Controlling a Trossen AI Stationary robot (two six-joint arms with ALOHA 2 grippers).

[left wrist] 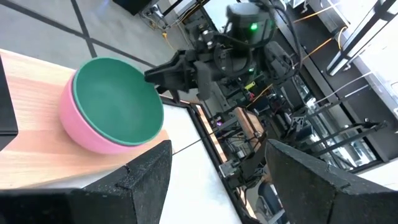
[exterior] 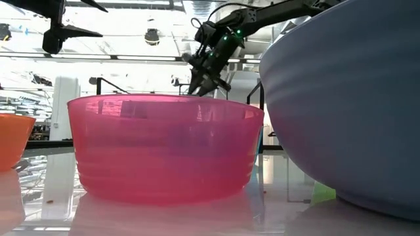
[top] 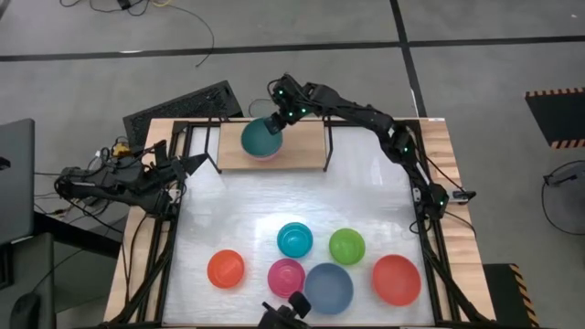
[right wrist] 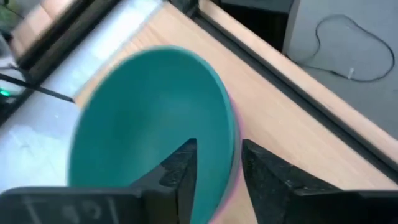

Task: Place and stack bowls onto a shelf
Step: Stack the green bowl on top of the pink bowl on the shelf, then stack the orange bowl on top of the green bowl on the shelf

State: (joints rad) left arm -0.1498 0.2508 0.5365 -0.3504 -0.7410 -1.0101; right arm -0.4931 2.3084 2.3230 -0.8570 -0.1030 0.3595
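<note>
High view: white table (top: 247, 219) on a grey floor. The shelf (top: 306, 151) carries a dark green bowl (top: 260, 137) nested in a pink bowl (top: 265, 157). Right pincer (top: 274, 123) is at the green rim, left pincer (top: 187, 164) released, at the table's left edge. Six bowls sit at the near side.

Low view: magenta bowl (exterior: 164, 147) empty.

Right wrist view: fingers straddle the green rim; grasp not confirmed. No legible writing.
</note>
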